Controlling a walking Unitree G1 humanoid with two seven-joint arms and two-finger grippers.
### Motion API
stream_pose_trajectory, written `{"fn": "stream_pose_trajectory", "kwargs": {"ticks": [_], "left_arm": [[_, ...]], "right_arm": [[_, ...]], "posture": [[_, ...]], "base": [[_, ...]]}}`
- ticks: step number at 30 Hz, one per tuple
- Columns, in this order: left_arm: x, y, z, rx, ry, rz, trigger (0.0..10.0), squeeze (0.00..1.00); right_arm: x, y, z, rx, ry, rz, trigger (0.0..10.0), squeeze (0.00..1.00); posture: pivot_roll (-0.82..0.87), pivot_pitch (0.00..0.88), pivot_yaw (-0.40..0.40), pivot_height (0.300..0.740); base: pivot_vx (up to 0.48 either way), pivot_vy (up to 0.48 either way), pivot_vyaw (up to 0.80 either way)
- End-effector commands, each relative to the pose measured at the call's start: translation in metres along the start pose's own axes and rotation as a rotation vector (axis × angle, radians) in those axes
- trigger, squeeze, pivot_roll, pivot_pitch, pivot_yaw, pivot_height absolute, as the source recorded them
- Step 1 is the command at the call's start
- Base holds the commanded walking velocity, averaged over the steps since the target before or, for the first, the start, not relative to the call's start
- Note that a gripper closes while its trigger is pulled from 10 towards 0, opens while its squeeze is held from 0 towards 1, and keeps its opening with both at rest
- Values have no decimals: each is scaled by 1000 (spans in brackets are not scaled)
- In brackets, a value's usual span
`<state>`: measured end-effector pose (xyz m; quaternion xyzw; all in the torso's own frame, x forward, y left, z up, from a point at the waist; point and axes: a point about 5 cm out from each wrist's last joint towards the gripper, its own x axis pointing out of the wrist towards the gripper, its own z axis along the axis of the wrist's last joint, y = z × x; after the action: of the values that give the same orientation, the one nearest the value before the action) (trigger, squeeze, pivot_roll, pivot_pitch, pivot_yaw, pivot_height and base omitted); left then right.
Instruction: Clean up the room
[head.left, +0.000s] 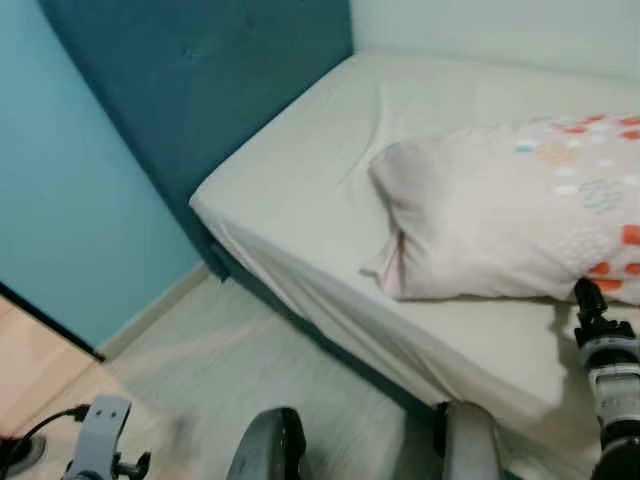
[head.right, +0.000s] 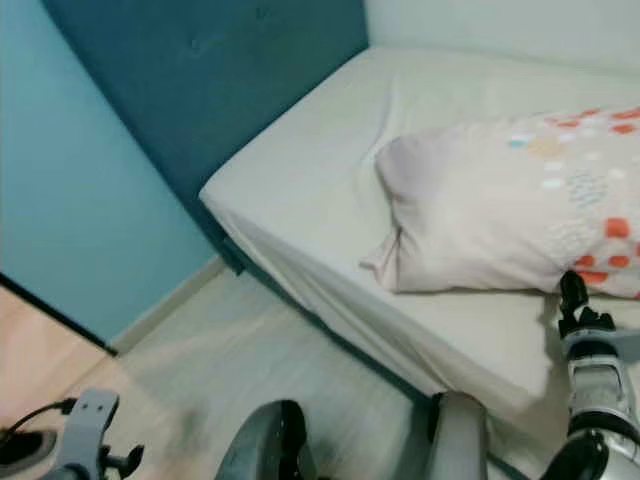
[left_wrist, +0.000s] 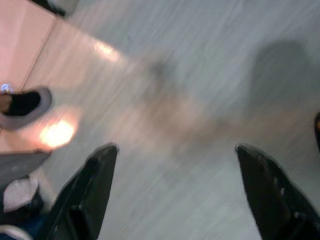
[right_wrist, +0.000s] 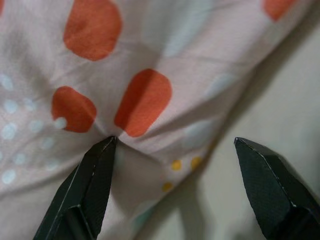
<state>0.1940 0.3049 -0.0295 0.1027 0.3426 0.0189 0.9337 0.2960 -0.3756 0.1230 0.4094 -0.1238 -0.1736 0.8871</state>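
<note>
Pillow (head.left: 510, 205) on bed (head.left: 300, 200), right gripper (right_wrist: 175, 150) spread at its edge

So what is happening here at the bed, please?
The robot stands beside the bed, which has a cream sheet. Its right gripper is open at the near edge of the spotted pillow, one fingertip touching the fabric, not yet gripping. The left gripper hangs open above the floor.
</note>
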Motion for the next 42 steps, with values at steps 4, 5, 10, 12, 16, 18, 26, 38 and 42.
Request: {"fn": "stream_pose_trajectory", "kwargs": {"ticks": [4, 5, 10, 12, 16, 18, 26, 38, 42], "left_arm": [[-12, 21, -4, 34, -8, 10, 10000, 0], [-14, 21, -4, 46, -15, -3, 10000, 0], [-17, 14, -4, 73, -30, -50, 10000, 0], [-21, 10, -9, 90, -25, -74, 10000, 0], [-26, 10, -15, 99, -15, -82, 10000, 0], [-29, 11, -19, 101, -4, -81, 10000, 0], [-44, 23, -38, 125, 71, -74, 10000, 0], [-47, 23, -38, 123, 74, -75, 10000, 0], [-48, 24, -37, 124, 72, -73, 10000, 0]], "right_arm": [[8, 15, 8, 33, -25, 101, 10000, 0], [12, 25, 13, 29, -37, 167, 10000, 0], [22, 54, 25, 26, -65, 356, 10000, 0], [21, 63, 31, 40, -77, 463, 10000, 0], [18, 64, 37, 57, -99, 519, 10000, 0], [15, 61, 41, 76, -121, 523, 10000, 0], [13, 46, 60, 105, -239, 403, 10000, 0], [36, 77, 84, 132, -278, 317, 10000, 0], [39, 79, 86, 115, -276, 266, 0, 0]], "posture": [[255, 336, 240, 496], [259, 350, 243, 491], [261, 383, 252, 477], [267, 388, 252, 468], [272, 393, 256, 458], [272, 393, 256, 454], [277, 389, 269, 454], [287, 389, 266, 454], [293, 390, 260, 454]], "base": [[0, 0, 0], [0, 0, 0], [0, 0, 0], [0, 0, 0], [0, 0, 0], [0, 0, 0], [0, 0, 0], [0, 0, 0], [0, 0, 0]]}}
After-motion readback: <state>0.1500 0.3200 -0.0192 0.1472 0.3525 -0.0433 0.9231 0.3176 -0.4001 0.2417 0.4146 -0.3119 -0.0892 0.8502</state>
